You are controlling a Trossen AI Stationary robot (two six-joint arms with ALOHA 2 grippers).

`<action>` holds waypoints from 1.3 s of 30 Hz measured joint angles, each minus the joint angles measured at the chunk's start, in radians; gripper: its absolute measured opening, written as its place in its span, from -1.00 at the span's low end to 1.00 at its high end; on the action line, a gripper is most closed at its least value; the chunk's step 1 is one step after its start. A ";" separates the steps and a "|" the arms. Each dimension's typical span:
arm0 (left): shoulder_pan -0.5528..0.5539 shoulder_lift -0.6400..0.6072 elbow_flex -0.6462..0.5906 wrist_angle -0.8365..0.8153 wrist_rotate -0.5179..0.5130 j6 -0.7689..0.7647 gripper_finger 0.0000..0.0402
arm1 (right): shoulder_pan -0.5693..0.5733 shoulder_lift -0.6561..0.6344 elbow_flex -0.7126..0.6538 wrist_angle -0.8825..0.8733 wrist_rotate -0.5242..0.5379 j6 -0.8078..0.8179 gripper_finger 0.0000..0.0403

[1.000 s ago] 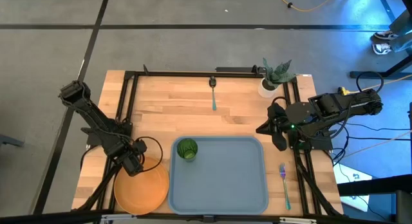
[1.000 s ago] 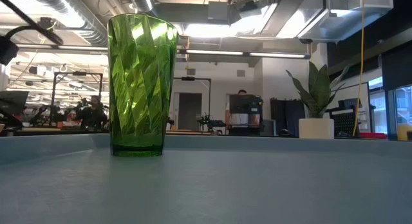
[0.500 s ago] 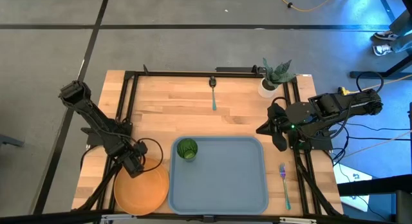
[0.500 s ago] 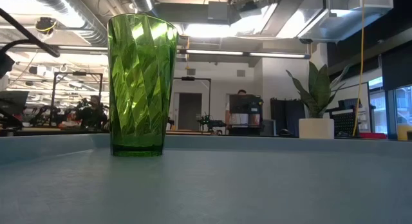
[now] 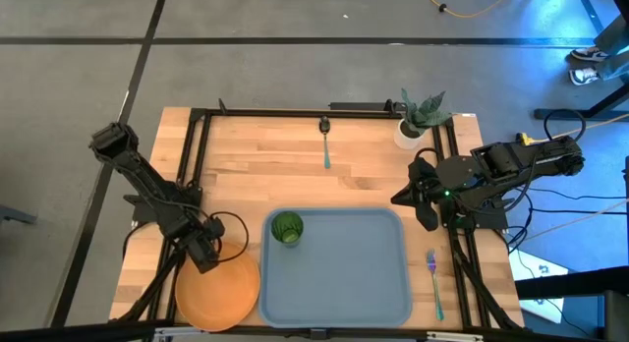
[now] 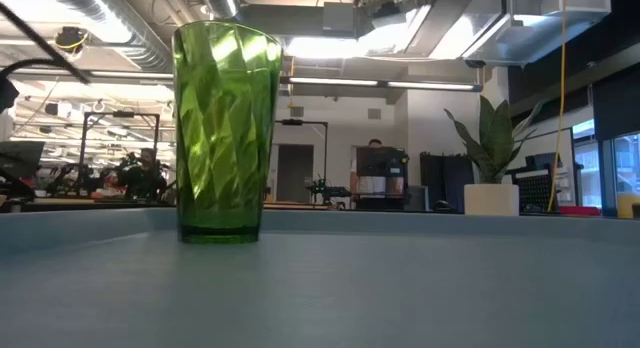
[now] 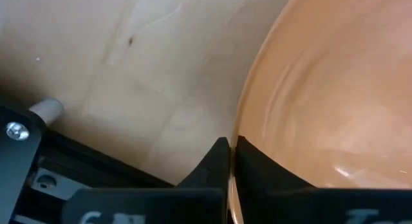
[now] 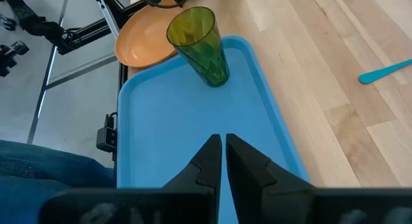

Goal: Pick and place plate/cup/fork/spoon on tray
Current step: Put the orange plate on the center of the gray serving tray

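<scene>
The plate (image 5: 217, 294) lies flat on the wooden table (image 5: 265, 170), at the near left corner, just beside the tray's (image 5: 339, 283) left rim. The left gripper (image 5: 202, 259) is at the plate's far edge; in the left wrist view its two fingers (image 7: 248, 163) are pinched together on the plate's rim (image 7: 239, 130). A black frame rail (image 5: 187, 160) runs along the table's left side, close by that arm.

The cup (image 5: 286, 227) stands upright in the tray's far left corner, open end up. The spoon (image 5: 325, 141) lies well apart from the tray near the table's far edge, its long axis running from far to near, dark head toward the far side. The fork (image 5: 433, 280) lies on the table just right of the tray, also lengthwise far to near, purple head toward the far side. A potted plant (image 5: 418, 116) sits at the far right corner.

The right gripper (image 5: 418, 202) hangs by the tray's far right corner, fingers nearly together with a thin gap, holding nothing.
</scene>
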 joint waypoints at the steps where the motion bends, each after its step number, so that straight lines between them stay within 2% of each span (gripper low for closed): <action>1: 0.000 -0.013 0.007 -0.004 -0.001 -0.001 -0.98 | 0.000 0.000 0.000 0.000 0.000 0.000 -0.86; 5: 0.000 -0.078 0.068 -0.067 -0.010 -0.005 -0.98 | 0.000 0.000 0.000 0.000 0.000 -0.001 -0.86; 14: 0.000 -0.165 0.332 -0.464 -0.064 -0.010 -0.99 | 0.000 0.000 0.000 0.000 0.001 -0.004 -0.86; 25: 0.015 -0.161 0.804 -0.735 -0.371 -0.107 -1.00 | 0.000 0.000 0.000 -0.001 0.001 -0.024 -0.86; 32: 0.189 -0.060 1.014 -0.729 -0.422 0.064 -1.00 | 0.000 0.000 0.000 -0.001 0.019 -0.060 -0.86; 39: 0.379 0.145 1.234 -0.718 -0.396 0.345 -1.00 | 0.000 0.000 0.000 -0.005 0.053 -0.059 -0.86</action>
